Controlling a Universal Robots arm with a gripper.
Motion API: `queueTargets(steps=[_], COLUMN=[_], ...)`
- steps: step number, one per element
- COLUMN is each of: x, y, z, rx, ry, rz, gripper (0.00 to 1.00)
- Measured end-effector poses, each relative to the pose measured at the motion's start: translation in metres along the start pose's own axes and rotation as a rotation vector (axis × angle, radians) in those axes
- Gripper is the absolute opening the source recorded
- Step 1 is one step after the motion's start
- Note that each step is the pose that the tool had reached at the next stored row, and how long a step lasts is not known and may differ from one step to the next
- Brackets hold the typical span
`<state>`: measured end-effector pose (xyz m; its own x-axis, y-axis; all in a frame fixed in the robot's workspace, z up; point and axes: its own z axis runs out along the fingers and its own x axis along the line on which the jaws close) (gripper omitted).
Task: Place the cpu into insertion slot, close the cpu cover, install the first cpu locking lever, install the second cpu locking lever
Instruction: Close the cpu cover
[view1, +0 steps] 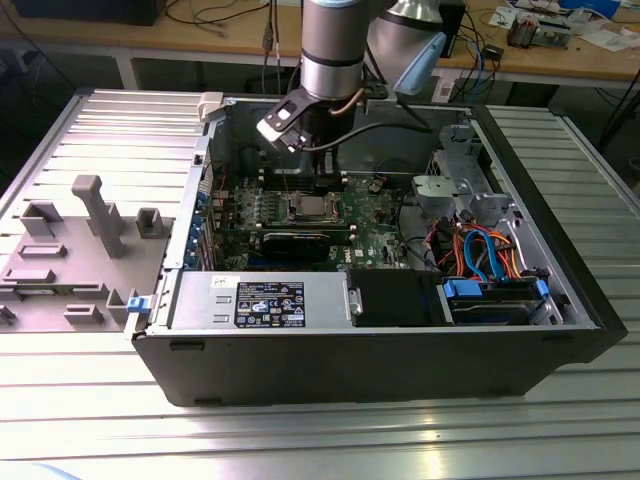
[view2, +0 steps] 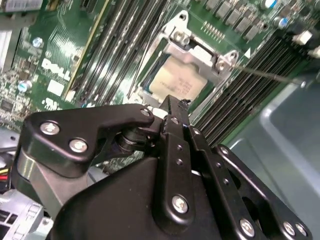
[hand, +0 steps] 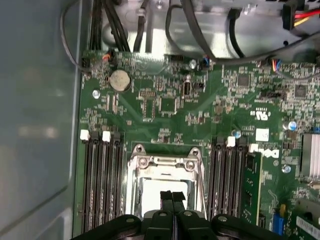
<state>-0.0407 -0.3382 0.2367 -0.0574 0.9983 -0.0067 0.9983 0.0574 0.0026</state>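
Claw (hand: 172, 196) is right over the socket now, fingers pinched together with nothing between them, tips hanging just above the cpu (view2: 176, 84). The chip is seated in the insertion slot (hand: 132, 192), out in the middle of the motherboard (hand: 165, 100), with banks of memory slots (hand: 102, 185) on either side. The cpu cover (hand: 165, 162) looks folded down around it, the metal top showing through the window.

Here's the danger. A thin wire locking lever (view2: 265, 75) angles away from the corner of the socket out over the memory slots, and it looks unlatched, though from these angles I can't be sure how high it stands. If it is unlatched, nothing clamps that cover, so a push from the closed fingertips a touch off centre could rock the frame or nudge the chip on its contacts.

Room is tight as well. The wide black finger linkages sit close over the slot banks, so any sideways drift risks clipping a latch tab. And a thin springy wire can slip off a narrow fingertip and snap back.
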Motion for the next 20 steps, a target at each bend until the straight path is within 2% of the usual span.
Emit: queueTargets(steps=[6,10,20], x=[0.0006,0.001,0.0017], y=[-0.0124,-0.0195,-0.0299], z=[0.0095,0.0128,0.0188], rx=[-0.0002,-0.0002,-0.0004], ry=[0.0013,0.002,0.0038], rz=[-0.014,-0.018,-0.022], gripper=[0.11,0.11,0.11])
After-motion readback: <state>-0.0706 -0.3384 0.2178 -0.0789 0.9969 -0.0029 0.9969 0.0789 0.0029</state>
